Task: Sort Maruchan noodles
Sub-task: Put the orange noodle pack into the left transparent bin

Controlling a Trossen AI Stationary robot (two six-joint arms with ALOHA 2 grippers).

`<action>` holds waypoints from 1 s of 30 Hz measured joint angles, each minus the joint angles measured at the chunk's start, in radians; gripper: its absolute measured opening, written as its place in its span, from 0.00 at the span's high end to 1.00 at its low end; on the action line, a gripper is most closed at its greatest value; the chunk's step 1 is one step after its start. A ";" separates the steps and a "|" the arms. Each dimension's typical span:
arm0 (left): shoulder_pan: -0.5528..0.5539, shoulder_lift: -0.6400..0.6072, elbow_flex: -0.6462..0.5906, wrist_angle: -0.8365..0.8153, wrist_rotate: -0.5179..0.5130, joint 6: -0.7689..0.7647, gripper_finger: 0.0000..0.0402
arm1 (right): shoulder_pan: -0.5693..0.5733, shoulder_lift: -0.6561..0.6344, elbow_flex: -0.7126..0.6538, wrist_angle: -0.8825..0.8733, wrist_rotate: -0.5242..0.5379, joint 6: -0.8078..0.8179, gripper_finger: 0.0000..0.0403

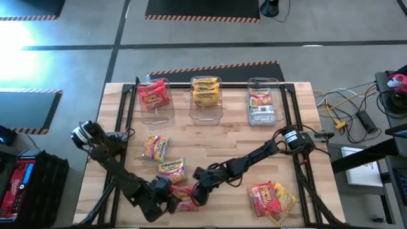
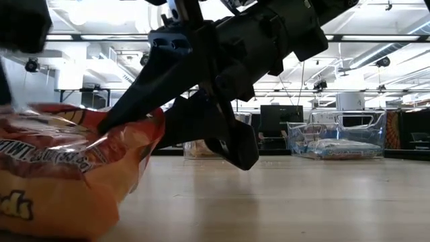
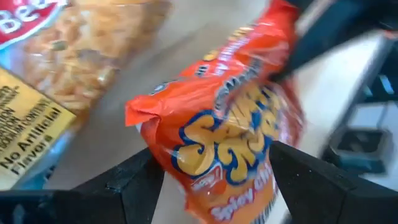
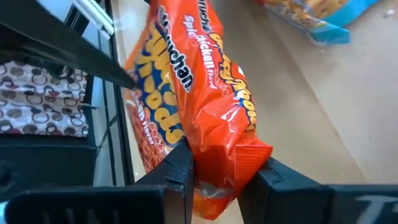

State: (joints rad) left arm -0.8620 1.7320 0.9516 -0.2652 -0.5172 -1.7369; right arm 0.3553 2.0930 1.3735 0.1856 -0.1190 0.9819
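Observation:
An orange Maruchan noodle packet (image 1: 184, 198) hangs between both grippers near the table's front edge. My left gripper (image 1: 170, 200) comes at it from the left and has it between its fingers (image 3: 211, 180). My right gripper (image 1: 198, 193) comes from the right and is shut on the packet's other end (image 4: 217, 165). Two loose packets (image 1: 156, 147) (image 1: 172, 168) lie flat on the table left of centre. A small pile of packets (image 1: 272, 198) lies at the front right. My left gripper is still part open around the packet across its width, one finger beside each side edge (image 3: 163, 168), near one end. The fingers slant down from the table's left. The packet tilts up away from them toward the other gripper. My right gripper pinches the crimped end seam (image 4: 245, 155) of the packet between its two fingers. The fingers slant down from the table's right, along the packet's length. In the low view the finger (image 2: 134, 107) bites the packet's corner (image 2: 153, 128), and the wrapper bunches there.
Three clear bins stand along the far side: one with red packets (image 1: 154, 98), one with yellow packets (image 1: 206, 95), one with multicoloured packets (image 1: 264, 105). Black rails (image 1: 289, 121) frame the table. Bare boards lie between the bins and the grippers.

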 joint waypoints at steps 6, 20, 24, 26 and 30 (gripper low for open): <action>-0.028 -0.051 0.000 0.010 -0.020 0.167 0.34 | 0.000 -0.004 0.001 -0.001 -0.030 -0.122 0.82; -0.026 -0.065 0.026 0.052 -0.018 0.376 0.34 | 0.000 -0.012 0.058 -0.122 -0.049 -0.544 0.82; -0.030 -0.066 0.075 -0.014 -0.028 0.385 0.34 | 0.000 -0.013 0.093 -0.221 -0.046 -0.589 0.82; -0.037 -0.069 0.105 -0.070 -0.036 0.385 0.34 | 0.000 -0.013 0.103 -0.254 -0.046 -0.598 0.82; -0.054 -0.076 0.159 -0.205 -0.037 0.364 0.34 | -0.004 -0.011 0.114 -0.284 -0.039 -0.600 0.82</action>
State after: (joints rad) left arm -0.9159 1.6556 1.1108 -0.4700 -0.5545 -1.3732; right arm 0.3517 2.0815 1.4872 -0.0986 -0.1577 0.3823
